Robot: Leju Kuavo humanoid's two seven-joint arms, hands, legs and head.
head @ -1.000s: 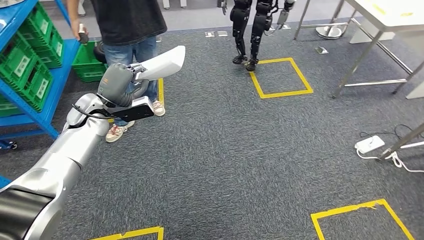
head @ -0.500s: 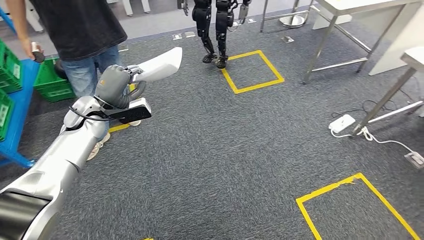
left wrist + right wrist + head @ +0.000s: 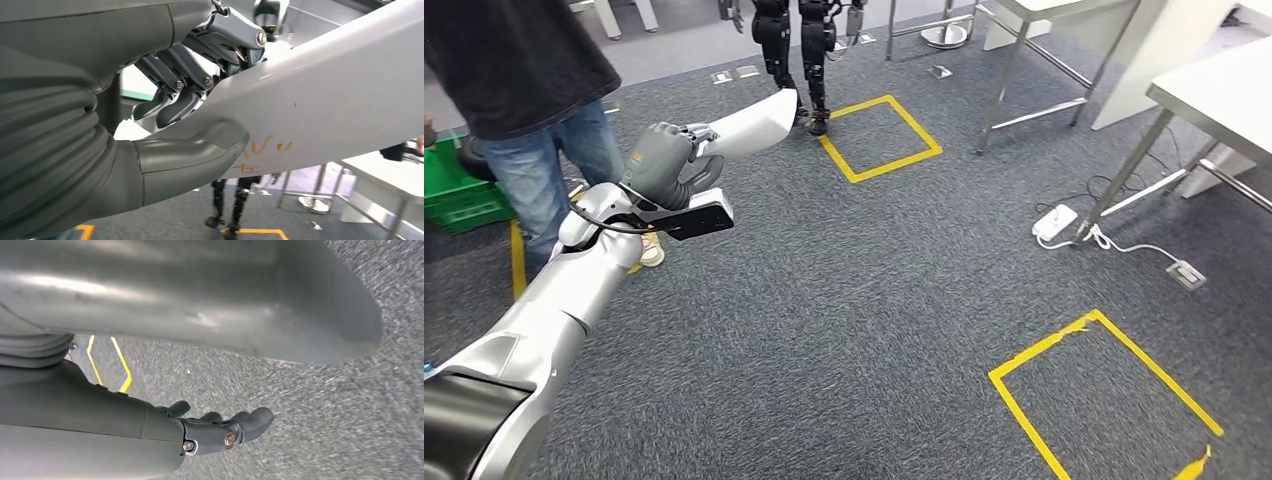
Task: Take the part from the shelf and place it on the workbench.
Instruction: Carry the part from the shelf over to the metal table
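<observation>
Robot's turned right since a second ago: blue shelf gone from view, grey-topped steel-legged workbench point(image 3: 1214, 95) coming in far right. One long white curved plastic part point(image 3: 749, 125), clamped in the left hand point(image 3: 662, 165), thumb under, fingers over, carried out front above the carpet. Right hand point(image 3: 220, 430) hangs, fingers loosely curled, nothing held. Risk: part's free end clipping the one person in jeans point(image 3: 534, 120) close by mid-turn. Three yellow tape squares point(image 3: 879, 140) on the floor.
</observation>
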